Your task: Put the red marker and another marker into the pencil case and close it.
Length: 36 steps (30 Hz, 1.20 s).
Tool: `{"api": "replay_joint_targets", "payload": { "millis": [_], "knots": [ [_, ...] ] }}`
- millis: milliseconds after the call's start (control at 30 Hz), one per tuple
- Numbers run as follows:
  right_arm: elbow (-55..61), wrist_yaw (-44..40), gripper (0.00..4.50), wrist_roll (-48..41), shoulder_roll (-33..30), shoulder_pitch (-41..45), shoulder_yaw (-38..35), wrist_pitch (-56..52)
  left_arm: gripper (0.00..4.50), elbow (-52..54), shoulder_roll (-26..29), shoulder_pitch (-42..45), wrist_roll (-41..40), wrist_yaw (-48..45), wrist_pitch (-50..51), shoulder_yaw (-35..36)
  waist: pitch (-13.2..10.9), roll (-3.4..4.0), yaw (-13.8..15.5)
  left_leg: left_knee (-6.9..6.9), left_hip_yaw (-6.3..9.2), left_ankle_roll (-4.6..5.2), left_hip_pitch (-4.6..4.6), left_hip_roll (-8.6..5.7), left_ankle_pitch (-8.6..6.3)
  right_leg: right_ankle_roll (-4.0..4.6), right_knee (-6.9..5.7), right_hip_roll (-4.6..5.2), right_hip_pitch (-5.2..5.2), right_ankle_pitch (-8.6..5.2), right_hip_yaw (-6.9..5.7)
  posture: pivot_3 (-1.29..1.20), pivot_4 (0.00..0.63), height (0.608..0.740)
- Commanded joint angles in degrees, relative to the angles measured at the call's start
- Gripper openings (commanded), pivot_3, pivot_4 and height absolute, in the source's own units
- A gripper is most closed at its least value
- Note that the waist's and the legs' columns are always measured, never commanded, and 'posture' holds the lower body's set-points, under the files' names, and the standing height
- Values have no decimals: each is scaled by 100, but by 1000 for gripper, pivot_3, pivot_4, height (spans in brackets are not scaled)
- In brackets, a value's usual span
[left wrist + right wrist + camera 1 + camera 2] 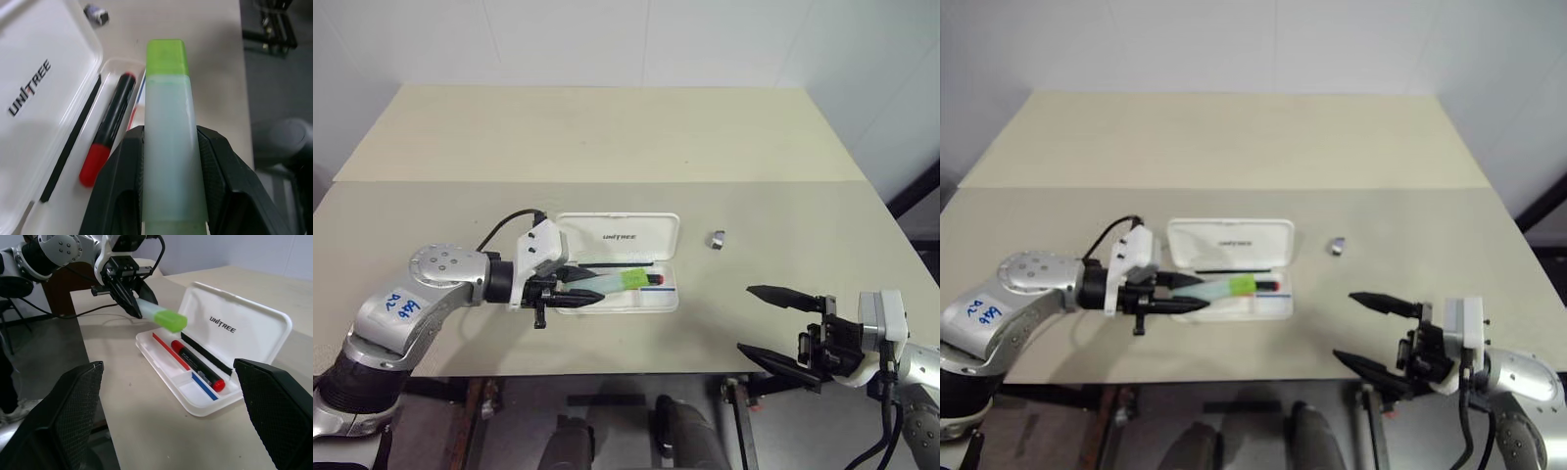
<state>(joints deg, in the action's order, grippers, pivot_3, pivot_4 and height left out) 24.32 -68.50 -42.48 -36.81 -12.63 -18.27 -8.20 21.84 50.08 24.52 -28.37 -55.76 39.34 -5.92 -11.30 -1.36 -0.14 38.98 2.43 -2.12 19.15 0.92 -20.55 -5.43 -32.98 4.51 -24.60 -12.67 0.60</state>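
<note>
The white pencil case [587,235] lies open on the table, its lid with "UNITREE" lettering folded back. In its tray lies the red marker [110,122], black-barrelled with red ends, beside thin red and blue lines. My left gripper [594,292] is shut on the other marker, a pale highlighter with a green cap [170,147]. It holds it over the left part of the tray, cap pointing right over the red marker [198,365]. My right gripper [746,319] stands open and empty at the table's front right, well apart from the case.
A small grey object [718,239] lies on the table to the right of the case. The table's front edge [636,376] runs just below the case and under my right gripper. A seam [607,181] crosses the tabletop behind the case.
</note>
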Motion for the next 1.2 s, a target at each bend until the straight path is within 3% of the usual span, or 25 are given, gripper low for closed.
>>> {"api": "replay_joint_targets", "payload": {
  "millis": [33,533,567,833,1033,1200],
  "knots": [
    [24,12,4500,74,91,-29,37,186,1114,-243,48,143,365,-222,-511,-97,0,0,3,0,0,0,0,0,0,0,0,0,0,0,0,0,150,740],
    [185,231,4500,162,263,-112,140,291,1114,-799,-356,307,994,-634,-1183,-550,0,1,9,1,1,1,1,0,-1,-18,-2,0,0,7,1,0,150,740],
    [232,271,4500,146,267,-124,135,275,1833,-851,-384,310,1056,-598,-1211,-558,0,1,9,1,1,1,0,0,-1,-18,-4,0,0,7,1,0,150,740],
    [329,406,4500,76,215,-115,104,232,4379,-916,-526,347,1206,-671,-1283,-596,0,1,9,2,1,1,0,0,0,-20,-7,0,0,7,2,0,150,740],
    [363,541,4500,34,156,34,111,126,4447,-563,-683,490,983,-551,-1047,-393,0,1,11,2,1,1,0,0,0,-23,-8,0,0,9,2,0,150,740],
    [251,938,4500,364,114,287,231,-34,4447,-219,-1502,759,-115,-12,-814,569,0,0,20,8,5,1,3,-1,0,-43,-7,0,2,20,3,0,150,740]
  ]
}}
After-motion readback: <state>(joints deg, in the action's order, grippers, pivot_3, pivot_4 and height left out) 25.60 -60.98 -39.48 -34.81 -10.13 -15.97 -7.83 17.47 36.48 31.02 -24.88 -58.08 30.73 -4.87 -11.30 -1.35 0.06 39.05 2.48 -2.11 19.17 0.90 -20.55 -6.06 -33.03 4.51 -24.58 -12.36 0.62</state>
